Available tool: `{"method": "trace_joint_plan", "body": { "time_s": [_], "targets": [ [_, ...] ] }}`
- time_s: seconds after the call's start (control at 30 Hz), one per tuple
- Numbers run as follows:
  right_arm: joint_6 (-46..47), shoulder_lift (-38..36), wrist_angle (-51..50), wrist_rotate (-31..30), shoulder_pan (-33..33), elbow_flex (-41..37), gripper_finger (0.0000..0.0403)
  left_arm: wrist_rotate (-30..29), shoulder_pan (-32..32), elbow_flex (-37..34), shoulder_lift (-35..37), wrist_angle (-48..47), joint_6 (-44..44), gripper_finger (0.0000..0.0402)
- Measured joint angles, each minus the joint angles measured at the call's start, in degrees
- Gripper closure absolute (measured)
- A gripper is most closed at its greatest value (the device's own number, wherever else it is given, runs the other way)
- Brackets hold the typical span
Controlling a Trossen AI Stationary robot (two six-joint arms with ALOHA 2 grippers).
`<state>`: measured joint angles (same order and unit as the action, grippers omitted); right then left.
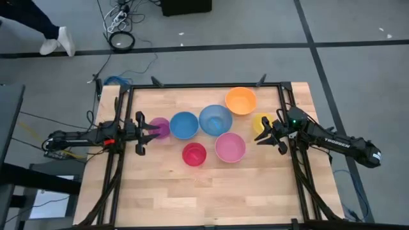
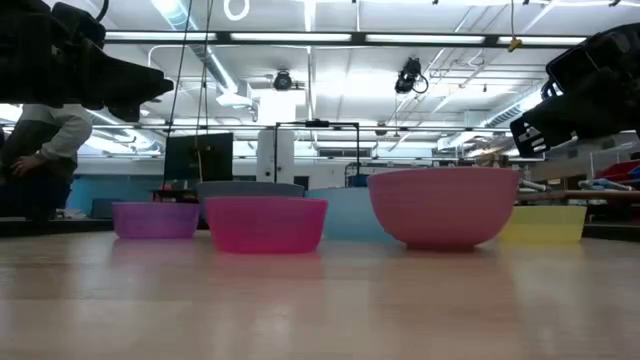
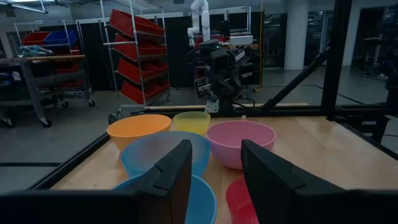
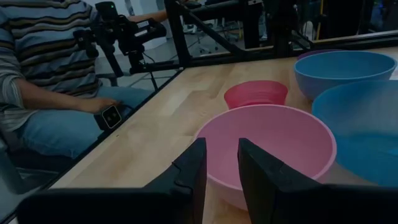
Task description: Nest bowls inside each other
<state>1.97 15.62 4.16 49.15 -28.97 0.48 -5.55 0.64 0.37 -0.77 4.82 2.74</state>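
Observation:
Seven bowls stand upright on the wooden table (image 1: 166,191): purple (image 1: 162,128), blue (image 1: 184,125), lighter blue (image 1: 215,119), orange (image 1: 241,101), yellow (image 1: 259,120), pink (image 1: 230,147) and red (image 1: 194,154). None is inside another. My left gripper (image 1: 153,131) is open at the purple bowl's left rim, raised above the table, with nothing between its fingers (image 3: 177,168). My right gripper (image 1: 259,134) hovers over the yellow bowl's near edge, its fingers (image 4: 193,168) a small gap apart with nothing between them. It faces the pink bowl (image 4: 267,143).
A black frame (image 1: 204,85) borders the table's far, left and right sides. A seated person (image 4: 43,74) shows beyond the table's left side, behind my left arm (image 4: 124,31). Bare wood lies along the near half of the table.

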Motion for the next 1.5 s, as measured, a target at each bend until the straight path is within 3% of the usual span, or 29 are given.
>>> {"method": "trace_joint_plan", "body": {
  "time_s": [0.97,1.2,1.33,1.43,1.5],
  "targets": [
    [-0.3,0.0,0.0,0.0,0.0,0.0,0.032,0.0,0.0,0.0,0.0,0.0,0.0,0.0254],
    [-0.7,0.0,6.8,-1.8,0.0,0.0,0.032,0.0,0.0,0.0,0.0,0.0,-0.1,0.0254],
    [1.0,0.0,12.7,-3.0,0.1,0.0,0.0321,0.1,0.0,0.0,0.0,1.6,-9.6,0.0254],
    [9.5,0.0,17.2,-3.0,0.5,0.0,0.032,0.1,0.0,0.0,0.0,4.4,-20.3,0.0254],
    [12.0,0.0,22.3,-4.1,0.9,0.0,0.0319,-0.6,0.0,0.0,0.0,7.3,-22.3,0.0254]
  ]
}}
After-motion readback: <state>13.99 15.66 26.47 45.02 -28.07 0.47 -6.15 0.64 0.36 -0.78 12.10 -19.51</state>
